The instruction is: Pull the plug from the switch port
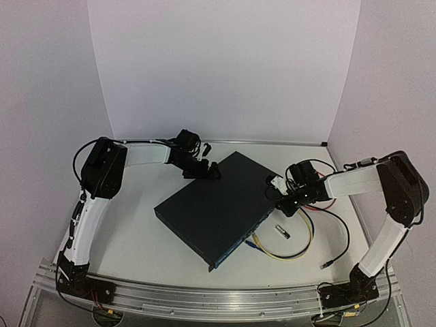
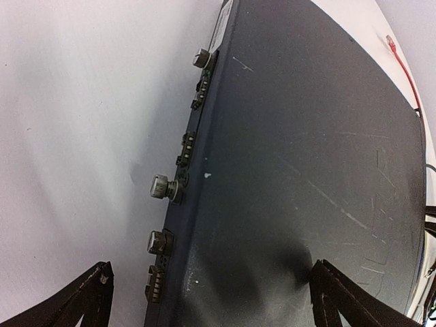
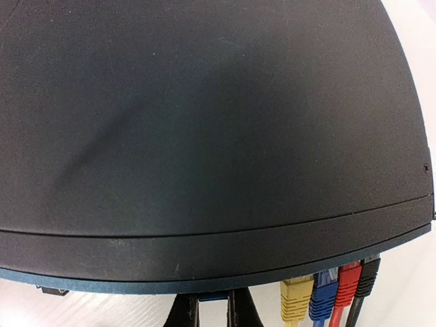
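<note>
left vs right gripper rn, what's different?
Left gripper is wide open; right gripper has its fingers close together, something blue between them, grip unclear. Left straddles the switch edge carrying knobs; right sits at the port face beside the yellow plug. Both are at the switch.

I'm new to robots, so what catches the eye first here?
The big dark switch lying askew at centre, left arm and right arm reaching to it. Then the yellow, blue, red and black plugs side by side at its port face, and a yellow cable looped on the table nearby.
</note>
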Tool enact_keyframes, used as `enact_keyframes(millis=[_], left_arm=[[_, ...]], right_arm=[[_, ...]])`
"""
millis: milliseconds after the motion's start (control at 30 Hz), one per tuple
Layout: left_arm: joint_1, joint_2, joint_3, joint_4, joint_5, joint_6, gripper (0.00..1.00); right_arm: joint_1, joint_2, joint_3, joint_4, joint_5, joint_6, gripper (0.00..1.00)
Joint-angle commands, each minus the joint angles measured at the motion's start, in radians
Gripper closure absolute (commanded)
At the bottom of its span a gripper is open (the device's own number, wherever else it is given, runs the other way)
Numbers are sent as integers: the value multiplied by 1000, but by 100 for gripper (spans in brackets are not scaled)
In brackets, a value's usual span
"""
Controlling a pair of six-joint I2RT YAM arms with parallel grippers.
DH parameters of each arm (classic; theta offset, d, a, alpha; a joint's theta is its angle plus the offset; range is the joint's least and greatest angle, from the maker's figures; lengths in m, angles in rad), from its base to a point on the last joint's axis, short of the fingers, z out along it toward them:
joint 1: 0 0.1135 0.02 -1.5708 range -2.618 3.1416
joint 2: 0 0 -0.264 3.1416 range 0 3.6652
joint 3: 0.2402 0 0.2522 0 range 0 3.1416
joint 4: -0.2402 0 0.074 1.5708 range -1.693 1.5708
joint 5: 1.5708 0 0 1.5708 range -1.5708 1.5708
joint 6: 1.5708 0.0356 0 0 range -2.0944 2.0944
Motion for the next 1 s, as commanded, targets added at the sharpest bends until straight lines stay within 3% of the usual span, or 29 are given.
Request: enact_keyframes(millis=[0,233,433,600,967], left_arm=[[25,103,-78,-186,-189,46,1],[28,98,-91,-178,-184,48,1],[30,92,-107,-169,-184,48,1],[32,93,-112,-163,-180,46,1],[32,88,-114,-163,-179,45,1]], right_arm=[[-23,-15,-46,-85,191,-49,100],[-22,3,57,-262,29,152,100],[-23,-32,-50,-184,110,39,100],[-23,-47,-82,-150,131,77,100],[-28,55,67,-406,54,251,100]])
